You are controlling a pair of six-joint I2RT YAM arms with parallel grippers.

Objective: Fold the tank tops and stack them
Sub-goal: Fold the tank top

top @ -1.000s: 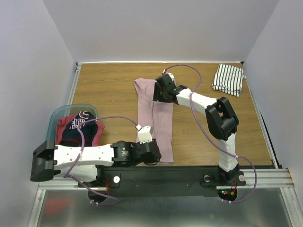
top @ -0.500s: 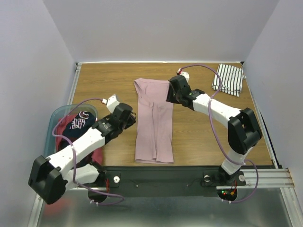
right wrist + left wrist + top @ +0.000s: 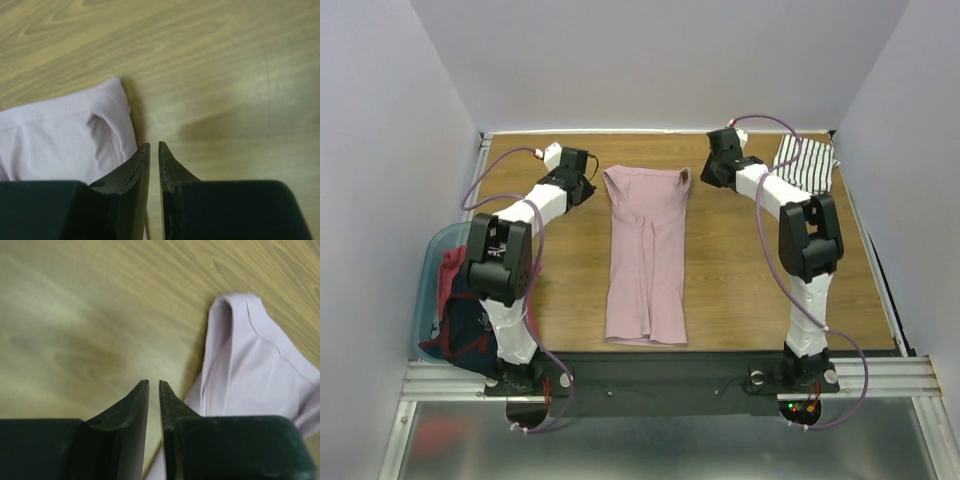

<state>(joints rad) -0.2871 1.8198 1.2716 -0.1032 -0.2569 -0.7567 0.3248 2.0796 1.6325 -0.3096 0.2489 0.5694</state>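
You have the pink tank top [image 3: 647,255] running lengthwise away from you; its far straps [image 3: 616,180] sit just inward of both jaws (nearly closed, empty).

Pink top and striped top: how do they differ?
The pink tank top is plain; the striped tank top is white with thin dark stripes. The pink one lies spread long mid-table; the striped one is folded small at the far right corner. Both rest on the wooden table.

Pink tank top [image 3: 646,255] lies flat centrally; striped tank top [image 3: 815,165] sits folded far right.
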